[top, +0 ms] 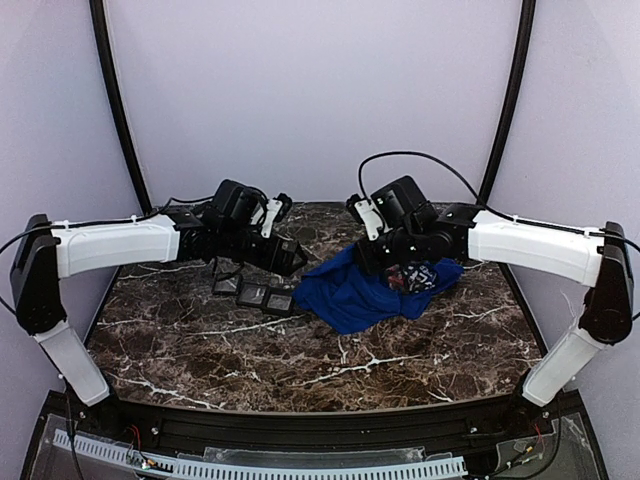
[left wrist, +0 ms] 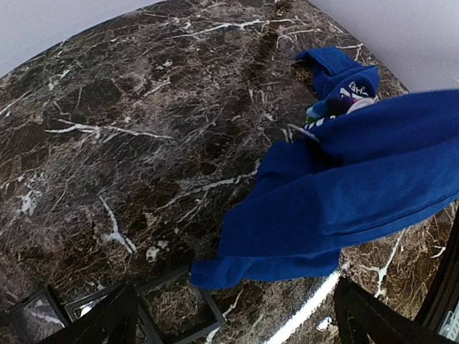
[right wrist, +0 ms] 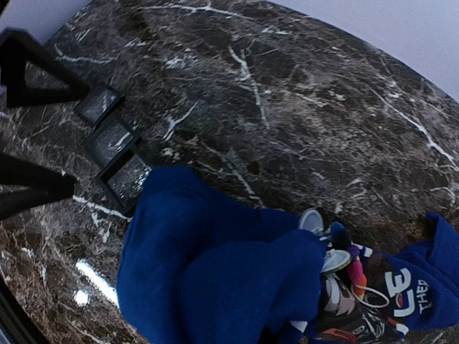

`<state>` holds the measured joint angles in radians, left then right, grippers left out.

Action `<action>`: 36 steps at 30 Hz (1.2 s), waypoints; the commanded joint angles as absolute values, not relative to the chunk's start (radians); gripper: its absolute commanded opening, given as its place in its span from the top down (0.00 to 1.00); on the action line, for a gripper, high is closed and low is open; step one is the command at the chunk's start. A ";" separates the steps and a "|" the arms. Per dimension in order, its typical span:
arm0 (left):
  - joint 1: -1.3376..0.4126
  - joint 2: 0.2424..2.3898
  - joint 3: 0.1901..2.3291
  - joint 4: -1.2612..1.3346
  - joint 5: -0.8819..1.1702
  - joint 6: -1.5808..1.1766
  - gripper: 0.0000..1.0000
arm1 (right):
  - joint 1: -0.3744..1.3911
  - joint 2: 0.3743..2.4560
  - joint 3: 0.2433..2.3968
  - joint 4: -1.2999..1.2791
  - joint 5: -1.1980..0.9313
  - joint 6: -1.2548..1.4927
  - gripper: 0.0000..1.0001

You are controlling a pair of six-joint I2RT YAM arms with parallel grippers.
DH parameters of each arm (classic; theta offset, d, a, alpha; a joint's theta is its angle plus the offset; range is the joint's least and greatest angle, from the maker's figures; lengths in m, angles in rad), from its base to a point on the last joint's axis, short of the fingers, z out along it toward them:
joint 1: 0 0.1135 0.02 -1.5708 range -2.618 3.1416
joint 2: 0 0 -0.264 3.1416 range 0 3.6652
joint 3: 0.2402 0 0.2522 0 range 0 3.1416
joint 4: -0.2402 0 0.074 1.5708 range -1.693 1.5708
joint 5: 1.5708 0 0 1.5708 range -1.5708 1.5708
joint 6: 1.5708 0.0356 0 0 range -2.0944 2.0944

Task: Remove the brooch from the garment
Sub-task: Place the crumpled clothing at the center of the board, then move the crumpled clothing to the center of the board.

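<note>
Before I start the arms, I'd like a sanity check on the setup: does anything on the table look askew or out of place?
Only the garment: it lies bunched and folded over itself, not flat, one edge reaching the nearest tray. The fold crowds the brooch beside the print. Nothing looks spilled or damaged.

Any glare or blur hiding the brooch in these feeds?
Left wrist: sharp, glare streak on the marble table below the blue garment, clear of the brooch. Right wrist: glare spots lower left only, brooch sharp. Top external: brooch too small to resolve.
</note>
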<state>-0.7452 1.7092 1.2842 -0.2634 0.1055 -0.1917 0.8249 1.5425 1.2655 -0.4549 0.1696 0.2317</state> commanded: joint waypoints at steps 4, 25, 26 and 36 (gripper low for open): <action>-0.745 1.489 1.177 -0.190 -0.003 -0.280 0.01 | 0.934 1.652 1.415 -0.362 -0.088 0.254 0.66; -0.744 1.793 1.358 -0.196 0.276 -0.310 0.01 | 0.682 1.557 1.221 -0.418 0.070 0.401 0.01; -0.747 1.823 1.369 -0.204 0.300 -0.311 0.01 | 0.670 1.567 1.210 -0.409 0.048 0.396 0.01; -0.763 1.932 1.416 -0.186 0.380 -0.309 0.01 | 0.647 1.616 1.082 -0.346 -0.030 0.427 0.17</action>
<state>-0.7486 1.9202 1.3785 -0.1925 0.3199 -0.3168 0.6487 1.6218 1.1549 -0.3882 0.0212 0.3939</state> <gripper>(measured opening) 0.987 0.868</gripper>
